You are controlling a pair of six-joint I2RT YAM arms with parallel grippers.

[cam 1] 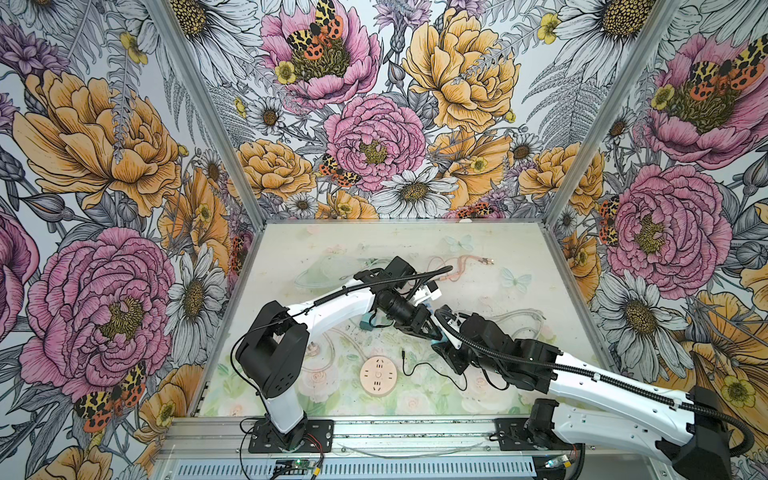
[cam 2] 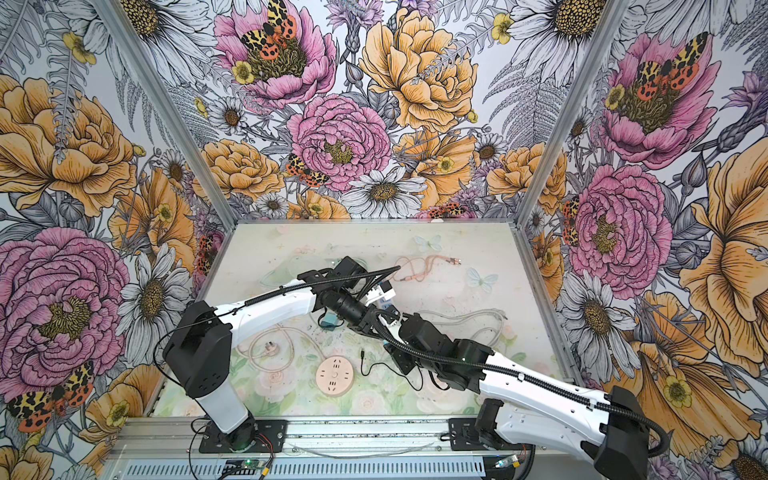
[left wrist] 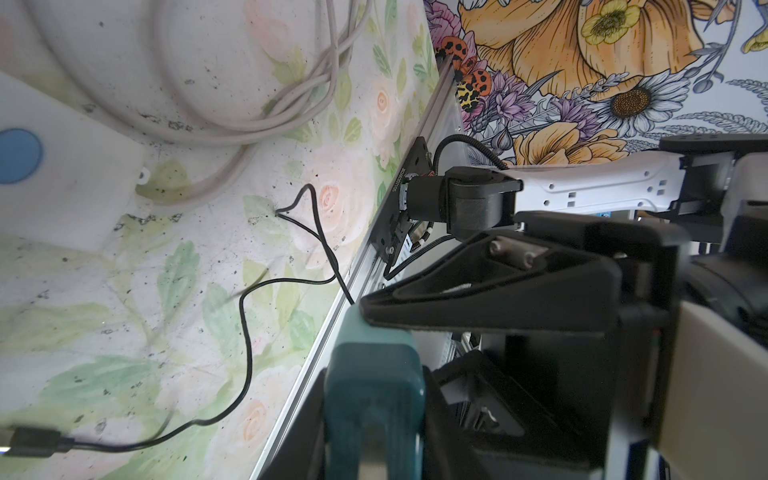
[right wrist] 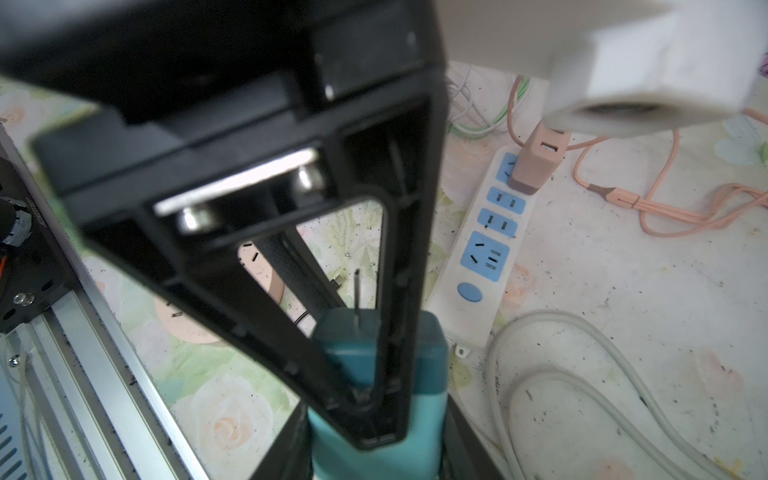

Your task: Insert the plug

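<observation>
Together, the two pincers meet over the middle of the table (cam 1: 478, 257) with the teal plug (left wrist: 374, 374) between them. The right pincer (right wrist: 374, 457) grips the plug, its fingers on either side of the teal body at the bottom of its wrist view. The left pincer (left wrist: 374, 432) comes in crosswise. One of its black triangular fingers (right wrist: 386, 291) lies along the plug's face and the other shows behind it, so the plug sits between them. Whether they press on it or only flank it cannot be told. A thin dark prong (right wrist: 357, 291) stands out of the plug's end. Just past the right pincer's tips lies the white power strip (right wrist: 486, 249), its round blue button nearest the plug. A pink adapter (right wrist: 538, 166) sits in the socket farthest from the pincer. A looped grey cord (right wrist: 561, 374) lies beside the strip's near end. On the side of the pincers toward the arm bases, a black cable (left wrist: 245, 332) trails over the table. A round pink socket disc (cam 1: 377, 376) rests near it.
</observation>
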